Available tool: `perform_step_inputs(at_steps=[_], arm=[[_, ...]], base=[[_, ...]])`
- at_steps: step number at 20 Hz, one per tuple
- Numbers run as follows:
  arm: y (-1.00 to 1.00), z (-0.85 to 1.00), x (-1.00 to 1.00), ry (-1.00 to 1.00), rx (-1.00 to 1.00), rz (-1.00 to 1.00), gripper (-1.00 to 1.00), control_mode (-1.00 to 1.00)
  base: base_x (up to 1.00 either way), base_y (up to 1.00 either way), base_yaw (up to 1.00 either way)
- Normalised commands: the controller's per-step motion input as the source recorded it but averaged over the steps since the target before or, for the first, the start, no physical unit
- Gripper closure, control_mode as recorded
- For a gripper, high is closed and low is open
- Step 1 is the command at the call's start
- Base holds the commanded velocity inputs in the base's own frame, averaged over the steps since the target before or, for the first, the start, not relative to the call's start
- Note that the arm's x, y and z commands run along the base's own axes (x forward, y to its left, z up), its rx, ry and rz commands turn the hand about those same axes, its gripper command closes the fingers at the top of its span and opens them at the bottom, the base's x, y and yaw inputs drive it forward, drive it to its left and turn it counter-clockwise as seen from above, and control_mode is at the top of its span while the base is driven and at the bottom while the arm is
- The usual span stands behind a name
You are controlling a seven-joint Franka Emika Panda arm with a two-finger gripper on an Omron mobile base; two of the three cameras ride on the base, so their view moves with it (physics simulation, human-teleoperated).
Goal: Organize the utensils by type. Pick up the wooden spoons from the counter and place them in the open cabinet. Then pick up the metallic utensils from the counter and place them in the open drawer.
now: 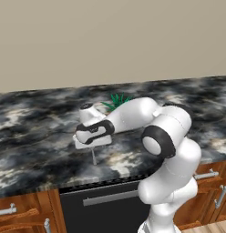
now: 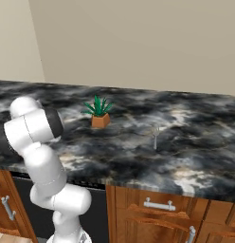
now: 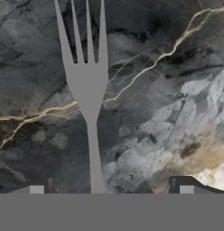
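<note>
A silver-grey fork (image 3: 89, 90) lies flat on the black marbled counter (image 3: 177, 113), tines pointing away from the hand. Its handle runs back between the two dark fingertips (image 3: 37, 189), which stand wide apart on either side without touching it. My gripper (image 3: 111, 190) is open and empty. In the left base view the gripper (image 1: 92, 146) hovers low over the counter (image 1: 33, 136), and the fork's handle (image 1: 94, 157) pokes out beneath it. A second thin metal utensil (image 2: 155, 135) rests on the counter (image 2: 195, 142) to the right of the plant.
A small potted green plant (image 2: 98, 115) stands on the counter behind the arm (image 1: 133, 113). Below the counter's front edge are a dark appliance panel (image 1: 105, 205) and reddish-brown wooden fronts with metal handles (image 2: 157, 205). A plain beige wall closes the back.
</note>
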Motion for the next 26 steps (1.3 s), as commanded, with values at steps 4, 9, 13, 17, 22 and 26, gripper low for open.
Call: perform_step_inputs(at_steps=[4,9,13,17,22,26], arm=[[0.1,-0.24,0.11,0.0,0.0,-0.04,-1.0,-1.0],[0.0,-0.26,0.1,0.0,0.02,-0.04,-1.0,-1.0],[0.0,-0.22,0.06,0.0,0.01,-0.04,-1.0,-1.0],[0.0,-0.16,0.08,0.0,0.0,-0.03,-1.0,-1.0],[0.0,-0.12,0.05,0.0,0.0,-0.03,-1.0,-1.0],[0.0,-0.15,0.0,0.0,0.0,-0.03,-1.0,-1.0]], base=[[0.0,0.0,0.0],[0.0,0.0,0.0],[0.0,0.0,0.0],[0.0,0.0,0.0],[0.0,0.0,0.0],[0.0,0.0,0.0]])
